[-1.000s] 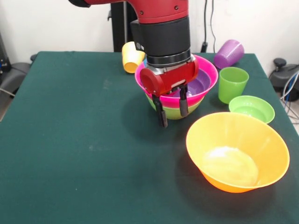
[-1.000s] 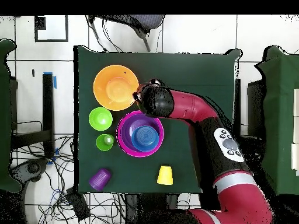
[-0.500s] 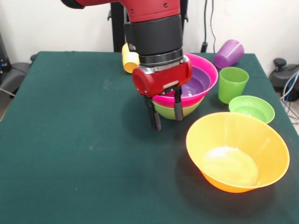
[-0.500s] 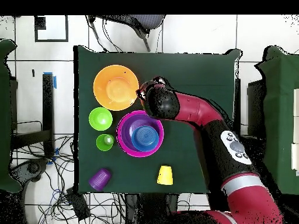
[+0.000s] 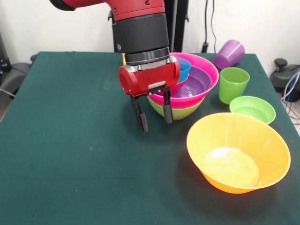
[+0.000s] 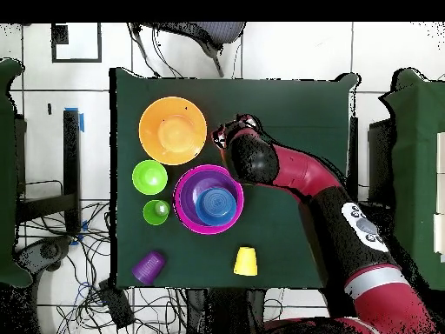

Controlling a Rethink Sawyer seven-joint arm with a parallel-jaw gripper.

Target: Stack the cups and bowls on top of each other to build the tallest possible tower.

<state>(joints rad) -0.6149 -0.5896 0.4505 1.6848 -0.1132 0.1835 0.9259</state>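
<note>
Right now, the scene reads like this.
Gripper: the gripper [image 5: 153, 116] hangs well above the green table [image 5: 70, 140], just off the side of the tower, its two black fingers [image 5: 141, 121] spread apart with nothing between them; the tips do not touch the cloth.
Gripper from above: the gripper [image 6: 222, 136] sits to the right of the orange bowl, mostly hidden under the red arm [image 6: 295, 170].
Tower: the tower [image 5: 185, 89] stands near the middle of the table, a green bowl [image 5: 180, 111] at the base, a pink bowl [image 5: 206, 70] nested in it, a purple bowl [image 5: 197, 84] inside that, and a blue bowl [image 5: 183, 69] on top, half hidden behind the gripper's red body.
Tower from above: the tower [image 6: 209, 199] shows as pink, purple and blue rings, one inside the other.
Orange bowl: the large orange bowl [image 5: 238, 152] sits upright and alone at the near side of the front view, apart from the tower.
Light green bowl: a small light green bowl [image 5: 252, 109] rests upright just behind the orange one.
Green cup: the green cup [image 5: 233, 84] stands upright beside the tower, near the light green bowl.
Purple cup: the purple cup [image 5: 229, 54] lies on its side at the table's far edge.
Yellow cup: the yellow cup [image 6: 246, 261] is seen from above, well apart from the stack; in the front view the arm covers it almost entirely.
</note>
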